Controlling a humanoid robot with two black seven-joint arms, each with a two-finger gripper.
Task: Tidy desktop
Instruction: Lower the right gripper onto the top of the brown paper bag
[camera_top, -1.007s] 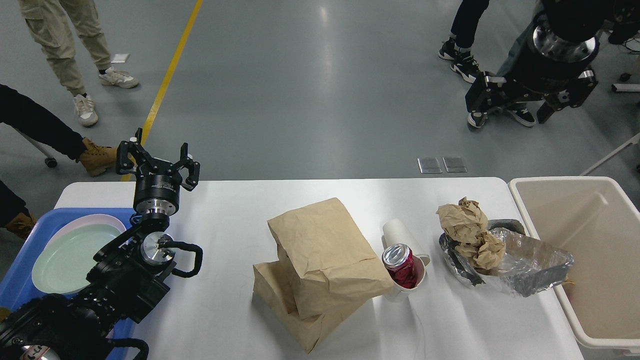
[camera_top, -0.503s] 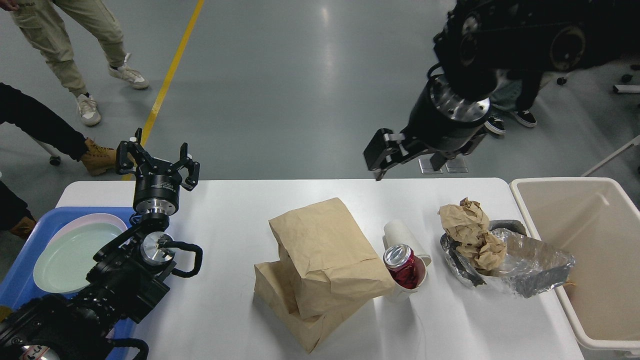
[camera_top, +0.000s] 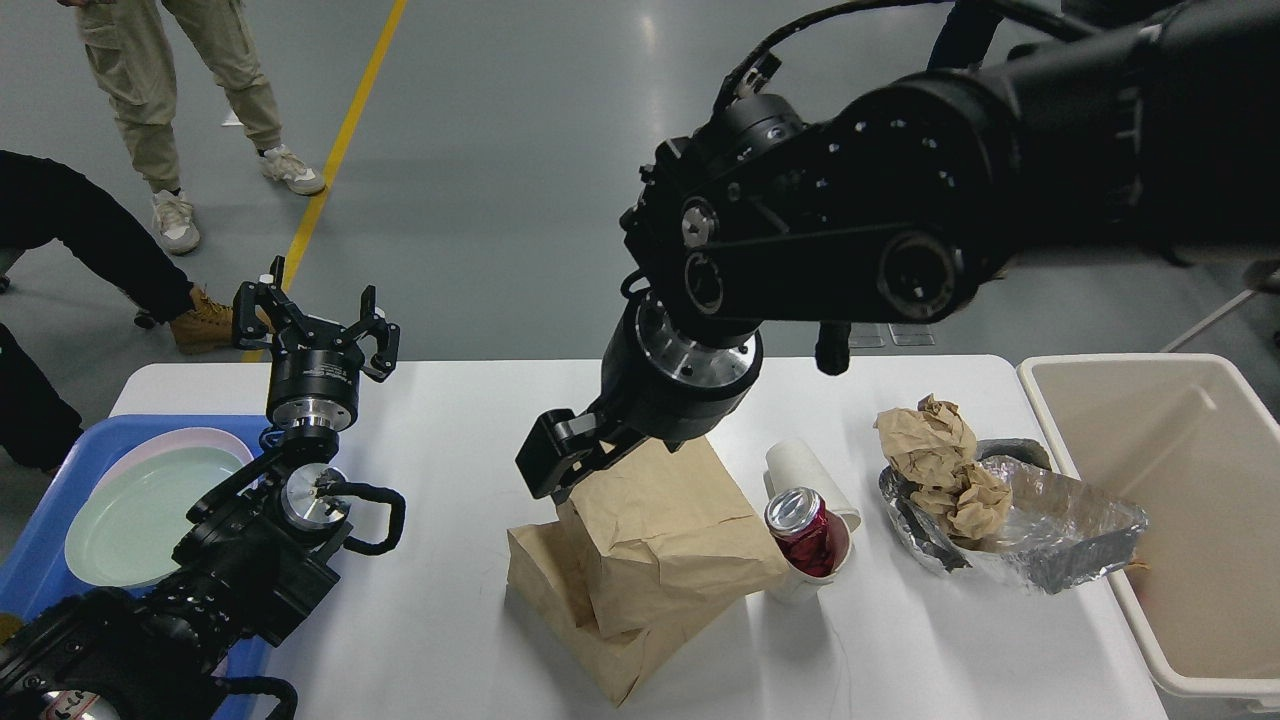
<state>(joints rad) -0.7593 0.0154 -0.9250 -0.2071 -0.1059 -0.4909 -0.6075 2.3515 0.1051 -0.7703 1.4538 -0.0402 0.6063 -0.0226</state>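
While the large white rectangular table (camera_top: 450, 620) with rounded corners fills the lower part of the head view, the right end effector (camera_top: 560, 468) hangs high over the upper of two stacked brown paper bags (camera_top: 655, 530) near the table's middle; only one dark finger shows clearly, so I cannot tell whether it is wide or narrow. The left end effector (camera_top: 316, 325) points level above the table's far left edge, its fingers spread wide and holding nothing. Beneath that arm sits a blue plastic tray (camera_top: 40, 540) carrying a pale green round plate (camera_top: 130, 515). Just right of the bags, a dented red drink can (camera_top: 805, 530) sits in a white paper cup (camera_top: 800, 470). Further right lies a crinkled aluminium foil container (camera_top: 1060, 530) holding crumpled brown paper (camera_top: 940, 460). A beige plastic bin (camera_top: 1180, 520) stands at the table's right end.
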